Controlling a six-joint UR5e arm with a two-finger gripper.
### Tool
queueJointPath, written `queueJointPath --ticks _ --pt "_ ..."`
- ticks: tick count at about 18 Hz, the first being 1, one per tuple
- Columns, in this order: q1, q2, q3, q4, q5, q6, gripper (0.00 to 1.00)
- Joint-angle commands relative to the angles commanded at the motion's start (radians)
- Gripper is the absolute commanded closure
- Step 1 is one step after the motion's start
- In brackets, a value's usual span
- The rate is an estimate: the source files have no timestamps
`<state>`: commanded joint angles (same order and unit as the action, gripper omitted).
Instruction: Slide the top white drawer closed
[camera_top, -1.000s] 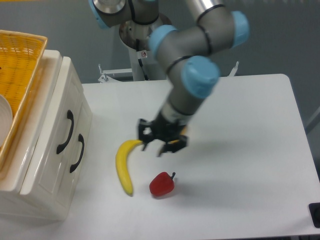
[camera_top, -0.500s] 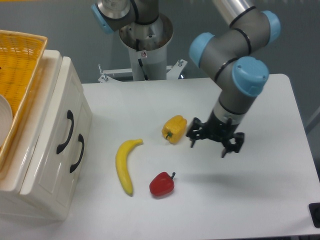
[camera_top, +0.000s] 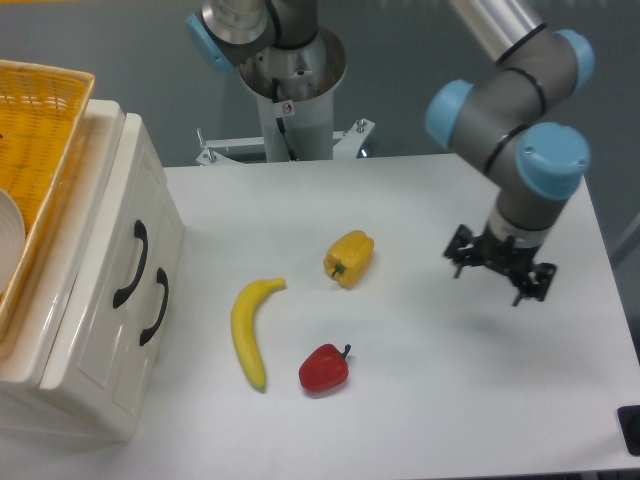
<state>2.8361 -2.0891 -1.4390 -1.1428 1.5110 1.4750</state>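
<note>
Gripper (camera_top: 499, 272) is hanging at the right of the frame, low over the table (camera_top: 420, 420), holding nothing; its fingers appear to be standing apart, though the view is too small to be sure. You are looking at a tool still moving, well away from its work.

Top white drawer (camera_top: 125, 250) is sitting at the left edge of the frame, its curved black handle facing right toward the open tabletop. Its front is looking about level with the lower drawer (camera_top: 150, 310), so you may judge it nearly or fully shut.

Between tool and drawer are lying a yellow pepper (camera_top: 348, 257), a banana (camera_top: 250, 330) and a red pepper (camera_top: 324, 368), scattered mid-frame. Yellow wicker basket (camera_top: 40, 120) is resting on the cabinet top, upper left.

Any push on the drawer front is calling for a long pass leftward, clearing that fruit.
</note>
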Motion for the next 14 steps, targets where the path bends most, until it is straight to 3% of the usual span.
queueJointPath --ticks 4,7,14 --pt "0.042 -0.025 0.017 0.0 0.003 0.229 0.0" --pt "0.04 -0.04 0.048 0.0 0.0 0.24 0.0" --pt "0.054 -0.058 0.042 0.0 0.0 0.208 0.0"
